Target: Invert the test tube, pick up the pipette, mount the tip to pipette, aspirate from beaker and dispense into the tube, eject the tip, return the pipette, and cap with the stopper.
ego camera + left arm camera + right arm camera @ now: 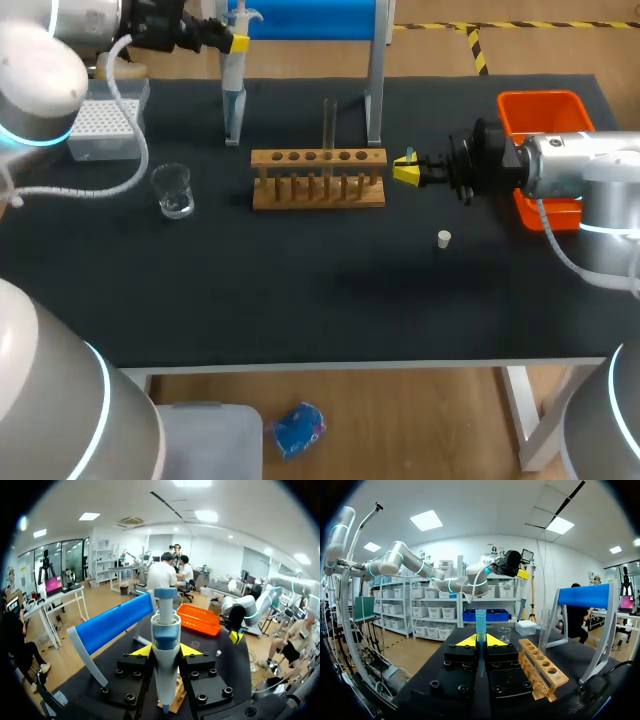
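Both clamped: left hand [238,43] on the upright pipette [234,90], right hand [407,168] on the tip [480,625]. Well apart, pipette off leftward past the rack [318,180].

Dark table top [300,300] (white legs [522,410]), pale wood floor [400,420], ceiling lights [426,520]

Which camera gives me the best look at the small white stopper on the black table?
The head view: the small white stopper sits in the open on the black table, seen whole from above. The left wrist view shows it only as a distant white speck; the right wrist view does not show it.
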{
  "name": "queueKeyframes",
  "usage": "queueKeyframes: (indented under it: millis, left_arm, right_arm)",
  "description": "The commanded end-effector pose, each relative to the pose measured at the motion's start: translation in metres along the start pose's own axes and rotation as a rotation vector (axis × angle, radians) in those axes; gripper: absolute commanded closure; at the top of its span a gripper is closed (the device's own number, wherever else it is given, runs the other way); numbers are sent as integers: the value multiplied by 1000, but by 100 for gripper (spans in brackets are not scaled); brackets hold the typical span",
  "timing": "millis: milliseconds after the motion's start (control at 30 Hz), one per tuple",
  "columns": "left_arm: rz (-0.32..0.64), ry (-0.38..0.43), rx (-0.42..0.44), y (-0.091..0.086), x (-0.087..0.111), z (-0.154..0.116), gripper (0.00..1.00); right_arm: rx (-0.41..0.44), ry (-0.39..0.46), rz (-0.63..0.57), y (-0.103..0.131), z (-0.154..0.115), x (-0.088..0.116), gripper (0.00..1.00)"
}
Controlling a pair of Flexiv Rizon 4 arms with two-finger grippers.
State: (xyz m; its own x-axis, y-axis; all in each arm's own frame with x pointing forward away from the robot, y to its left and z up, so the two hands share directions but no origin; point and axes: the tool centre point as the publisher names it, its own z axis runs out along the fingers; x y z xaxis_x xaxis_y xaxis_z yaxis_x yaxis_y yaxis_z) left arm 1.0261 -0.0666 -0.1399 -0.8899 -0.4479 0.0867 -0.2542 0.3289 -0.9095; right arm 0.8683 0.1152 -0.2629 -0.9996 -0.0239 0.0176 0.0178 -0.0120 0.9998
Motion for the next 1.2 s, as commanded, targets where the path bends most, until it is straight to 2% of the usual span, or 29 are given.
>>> queueKeyframes:
  millis: [33, 567, 733, 800, 933, 1000, 1067, 1133, 1200]
  left_arm:
    - [20, -25, 1, -6, 28, -6, 100]
    - [20, -25, 1, -6, 28, -6, 100]
    - [36, 100, 162, -6, 62, 6, 100]
    - [-4, 143, 227, 0, 74, 10, 100]
    - [-32, 177, 279, 10, 91, 13, 100]
    - [-12, 180, 250, 10, 103, 15, 100]
    - [10, 208, 279, 6, 115, 15, 100]
    - [54, 217, 256, 1, 126, 16, 100]
    - [148, 172, 162, -5, 136, 16, 100]
  right_arm:
    - [1, -3, -1, 0, 0, 1, 100]
    - [1, -3, -1, 0, 0, 1, 100]
    - [1, -3, -1, 0, 0, 1, 100]
    - [1, -3, -1, 0, 0, 1, 100]
    - [1, -3, -1, 0, 0, 1, 100]
    - [1, -3, -1, 0, 0, 1, 100]
    - [1, -3, -1, 0, 0, 1, 100]
    - [1, -3, -1, 0, 0, 1, 100]
    - [1, -3, -1, 0, 0, 1, 100]
